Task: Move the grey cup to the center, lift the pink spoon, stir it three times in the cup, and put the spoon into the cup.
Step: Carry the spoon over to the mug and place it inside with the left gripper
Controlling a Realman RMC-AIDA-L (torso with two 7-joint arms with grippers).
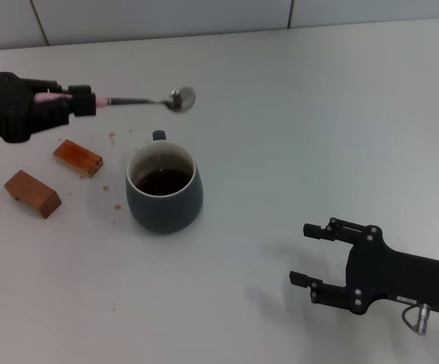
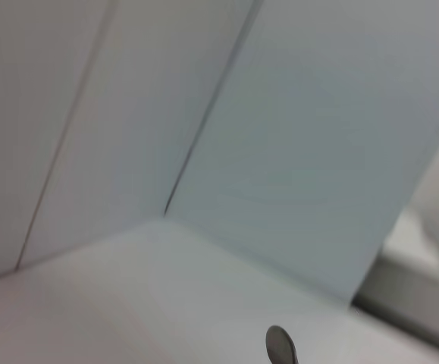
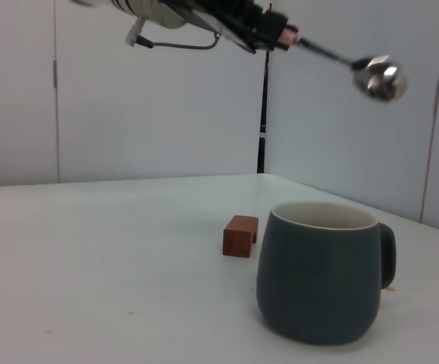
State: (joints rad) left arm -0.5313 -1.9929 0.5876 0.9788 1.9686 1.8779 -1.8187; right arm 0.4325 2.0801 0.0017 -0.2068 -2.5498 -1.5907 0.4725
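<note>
Writing: none readable on any object in these views.
My right gripper (image 1: pixel 304 252): nearest the camera, low over the white table (image 1: pixel 318 114) at my right, fingers apart, nothing between them.
Grey cup (image 1: pixel 164 189): upright on the table, near the middle and well apart from my right gripper; rounded dark blue-grey body, white inner wall and rim, dark brown liquid inside. Its small handle points away from me, toward the far wall. In my right wrist view the cup (image 3: pixel 320 271) shows its handle in profile.
Brown blocks: two rectangular blocks lie to the cup's left; the nearer block (image 1: pixel 32 193) sits well apart from the cup, the farther block (image 1: pixel 77 157) lies between it and the cup. Small brown specks dot the table around them.
My left gripper (image 1: pixel 83 102): above the table at my far left, beyond the blocks, fingers clamped on the pink spoon's handle.
Pink spoon (image 1: pixel 145 99): held in the air, long axis roughly level and running left to right. Pale pink handle mostly hidden in my grip; silver neck and bowl point right. The bowl hangs above and behind the cup, clear of the rim. My right wrist view shows the spoon (image 3: pixel 377 76) high over the cup; my left wrist view catches only the spoon bowl (image 2: pixel 281 346).
</note>
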